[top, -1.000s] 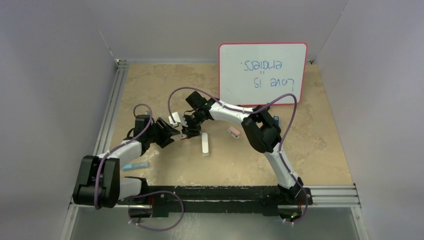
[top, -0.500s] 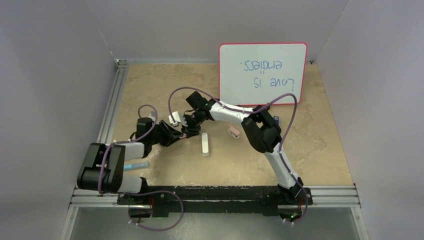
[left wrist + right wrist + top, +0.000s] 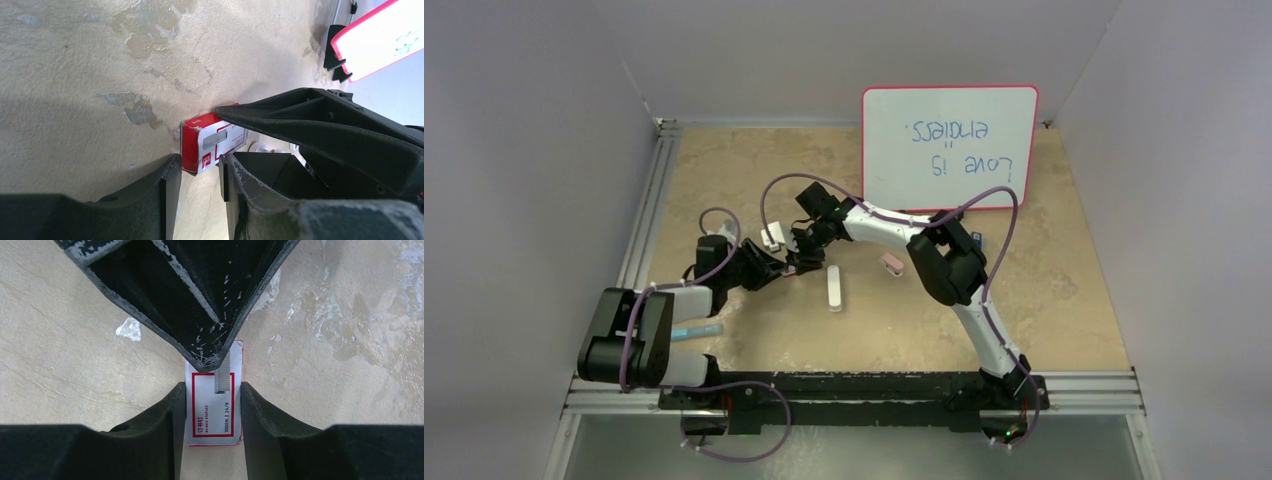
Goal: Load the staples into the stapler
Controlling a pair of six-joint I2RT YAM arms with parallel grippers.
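The right gripper (image 3: 212,387) pinches the red-and-white staple box (image 3: 212,425) by its long sides. The left gripper (image 3: 200,160), jaws narrowed, flanks the box's opposite end; whether it grips cannot be told. The blue stick (image 3: 694,331) lies well behind the left jaws.

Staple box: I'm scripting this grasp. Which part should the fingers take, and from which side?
Probably its two long sides, coming from above. The staple box lies label up and is narrow across, so the fingers can straddle its width, as the right gripper does here.
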